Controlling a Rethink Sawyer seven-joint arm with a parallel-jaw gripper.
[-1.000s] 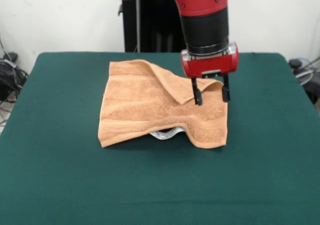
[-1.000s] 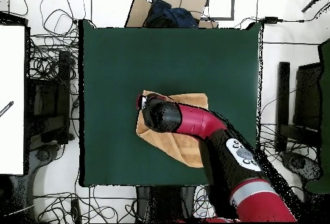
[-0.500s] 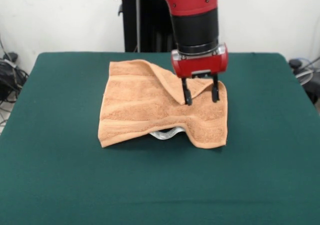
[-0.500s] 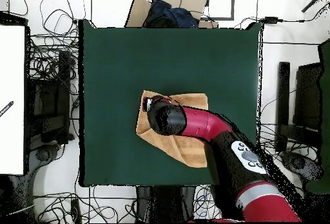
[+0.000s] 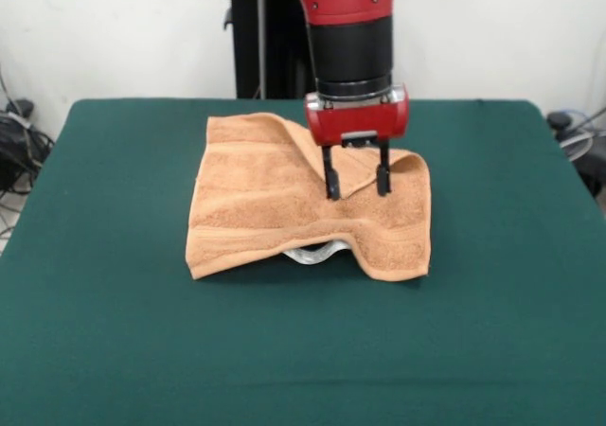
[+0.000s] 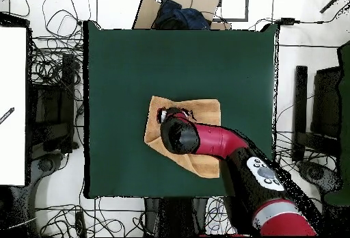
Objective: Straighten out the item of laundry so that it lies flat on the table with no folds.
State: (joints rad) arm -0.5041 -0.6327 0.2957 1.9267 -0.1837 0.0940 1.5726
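Near the middle of the table (image 5: 114, 350), somewhat toward its far edge in the front view, lies the orange-tan towel (image 5: 256, 208). It is not flat. One corner is turned over onto the body of the towel and makes a triangular flap (image 5: 355, 168) whose tip points toward the near edge. The near edge of the towel is lifted in a small arch, and something pale shows under it, perhaps the white label (image 5: 312, 253); I cannot tell for sure.

Directly over the flap hangs the gripper (image 5: 357, 182). Its two black fingers are spread apart, one on each side of the flap's tip, and they have hold of nothing. The tips are still well above the cloth and do not touch it. From the overhead view the arm hides this part of the towel.

My judgement is that the terry cloth is light, soft and limp, and it will bend wherever it is not held. It is not slippery and not fragile, so a firm pinch is safe. A good place to take hold is the tip of the flap, one layer only, to draw it back outward toward the table's edge.
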